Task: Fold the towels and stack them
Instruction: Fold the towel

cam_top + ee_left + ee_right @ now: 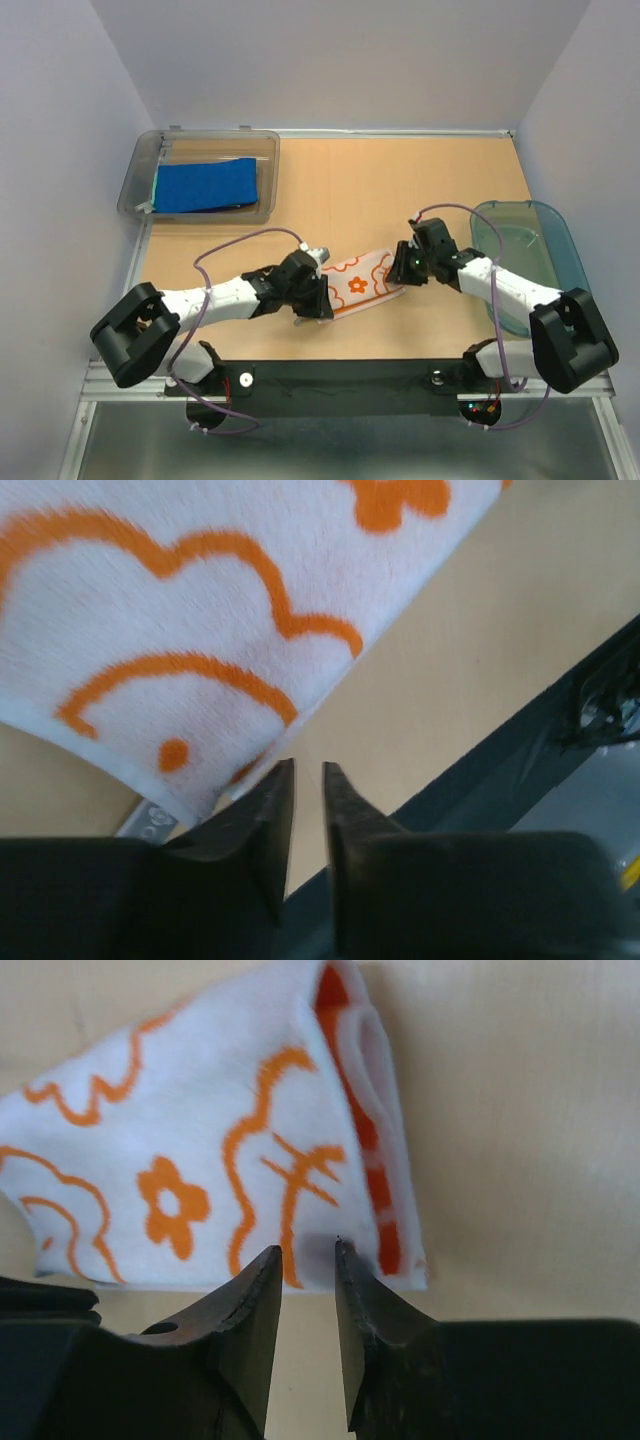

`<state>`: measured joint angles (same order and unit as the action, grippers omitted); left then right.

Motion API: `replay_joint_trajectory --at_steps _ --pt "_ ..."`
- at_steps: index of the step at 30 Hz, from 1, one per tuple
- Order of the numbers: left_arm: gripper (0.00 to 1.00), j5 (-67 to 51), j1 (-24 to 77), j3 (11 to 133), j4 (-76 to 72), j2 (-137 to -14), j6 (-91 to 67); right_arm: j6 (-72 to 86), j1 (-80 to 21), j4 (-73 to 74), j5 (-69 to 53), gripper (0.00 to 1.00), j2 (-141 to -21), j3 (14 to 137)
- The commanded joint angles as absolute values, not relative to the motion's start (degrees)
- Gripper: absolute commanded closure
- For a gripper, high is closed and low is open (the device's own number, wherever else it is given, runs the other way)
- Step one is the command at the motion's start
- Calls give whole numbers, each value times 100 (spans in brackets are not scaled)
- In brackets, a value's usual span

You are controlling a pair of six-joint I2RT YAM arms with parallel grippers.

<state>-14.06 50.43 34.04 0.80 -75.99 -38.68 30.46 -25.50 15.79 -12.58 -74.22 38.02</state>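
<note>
Left gripper [308, 766]: see jaws a narrow slit apart, pinching nothing, tips just short of the white flower towel [200, 630]. Same on right gripper [307, 1250]: slightly parted at the folded edge, nothing between. Find that towel folded, near-right of grey bin [135, 190], between both grippers. Judge it the last one: folded, not yet stacked. See blue towel [205, 185] topping the bin's pile, green edge beside it; can't tell lower layers. See nothing in teal basket [560, 235], far right of bin.
</note>
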Motion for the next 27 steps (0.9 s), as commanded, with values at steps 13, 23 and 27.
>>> replay_joint_trajectory --at_steps 13,23,27 --pt "74 -1522 5502 2478 -150 -6190 -4974 3781 -2558 1318 -798 68 -5573 2328" --pt "34 158 4791 2997 344 -5668 -5072 3024 -2847 1319 -1423 64 -5966 3620" --pt "38 115 4746 3208 88 -6545 -4852 3032 -3313 950 -1336 64 -6459 3972"
